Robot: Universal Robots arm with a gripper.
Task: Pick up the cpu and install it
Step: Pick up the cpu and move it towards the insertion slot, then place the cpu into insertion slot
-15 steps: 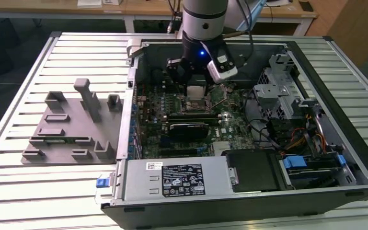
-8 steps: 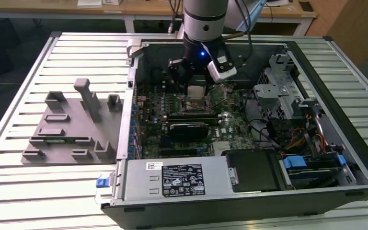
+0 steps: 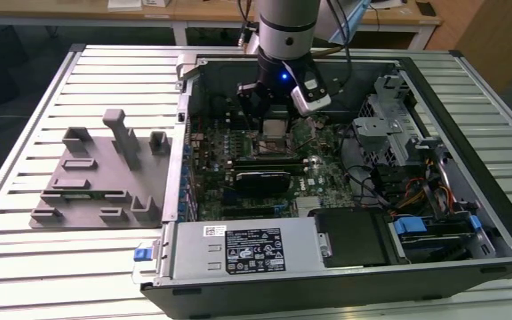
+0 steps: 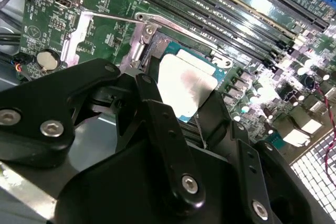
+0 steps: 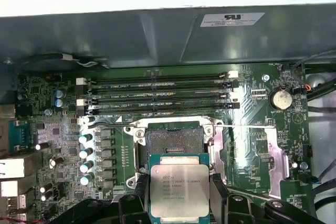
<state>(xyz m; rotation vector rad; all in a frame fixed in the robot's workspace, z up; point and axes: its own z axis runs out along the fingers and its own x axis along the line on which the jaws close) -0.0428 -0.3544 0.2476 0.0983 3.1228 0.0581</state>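
The hand (image 5: 179,196) is grasping the cpu (image 5: 179,188) by two opposite edges, holding it flat and close over the motherboard (image 5: 252,145), near the open socket (image 5: 173,139). In the exterior view, a grey fixture (image 3: 96,177) is lying on the surface (image 3: 34,273) at nine o'clock from the computer case (image 3: 327,293).

Slatted, seemingly metal table (image 3: 25,267) bears grey fixture (image 3: 96,180) and computer case (image 3: 345,288).
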